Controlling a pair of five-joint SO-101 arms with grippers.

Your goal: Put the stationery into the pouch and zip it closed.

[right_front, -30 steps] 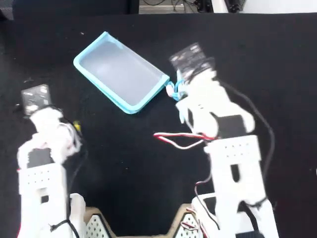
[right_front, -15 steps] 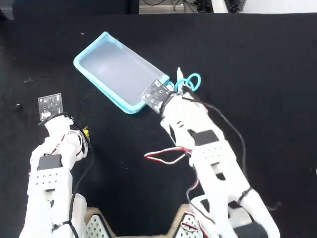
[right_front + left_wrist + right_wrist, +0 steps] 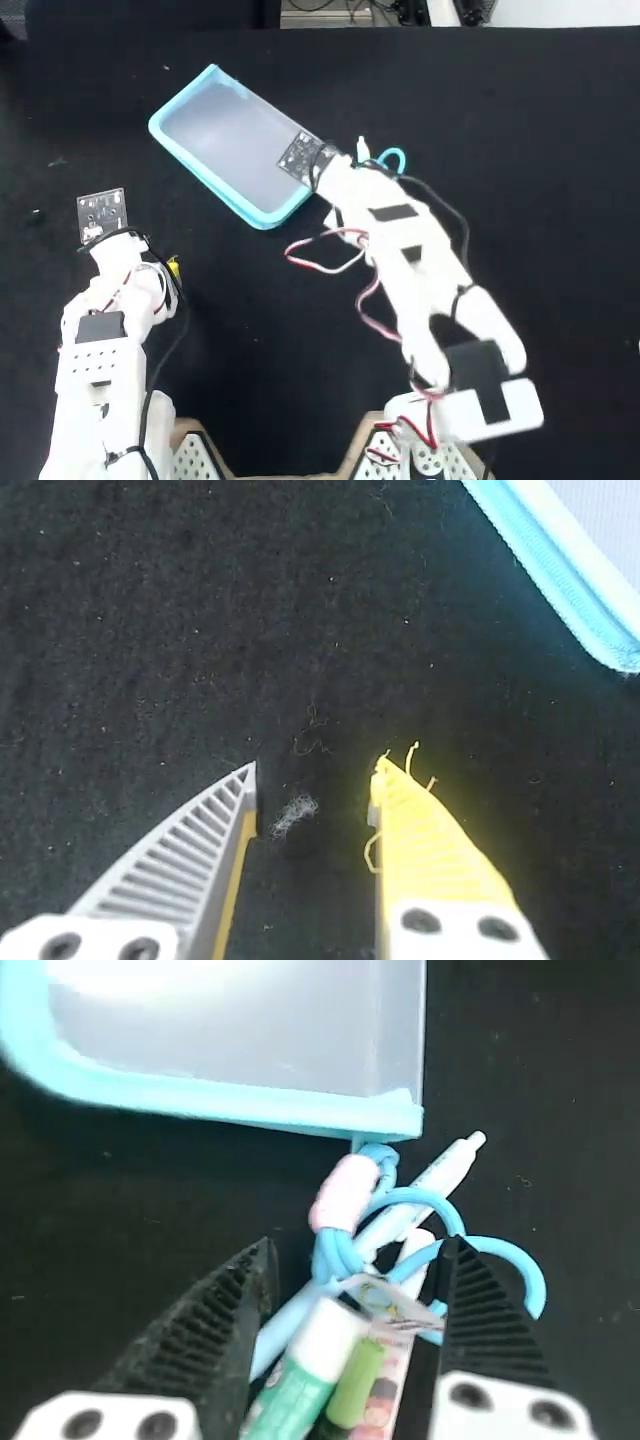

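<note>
Blue pouch [image 3: 235, 140] lies flat, upper left of centre in the high view, with the pens [image 3: 345, 1360] just off its lower-right corner.

Right gripper [image 3: 355, 1260] stands wide, one jaw on each side of the pen bundle and not closed on it. Left gripper [image 3: 315, 780] is also parted and empty over black cloth [image 3: 120, 630] at lower left, well apart from the pens. The pens look light, stiff and smooth, likely to roll or fan out, so a hold across the middle of the bundle seems best. The looped cord [image 3: 335, 1200] among them is limp and may drag. The pouch looks soft, apt to slide when pushed. The right wrist view separates single pens, the cord and its pink bead. The high view gives these as a small blue loop but lays out both arms and the pouch.
</note>
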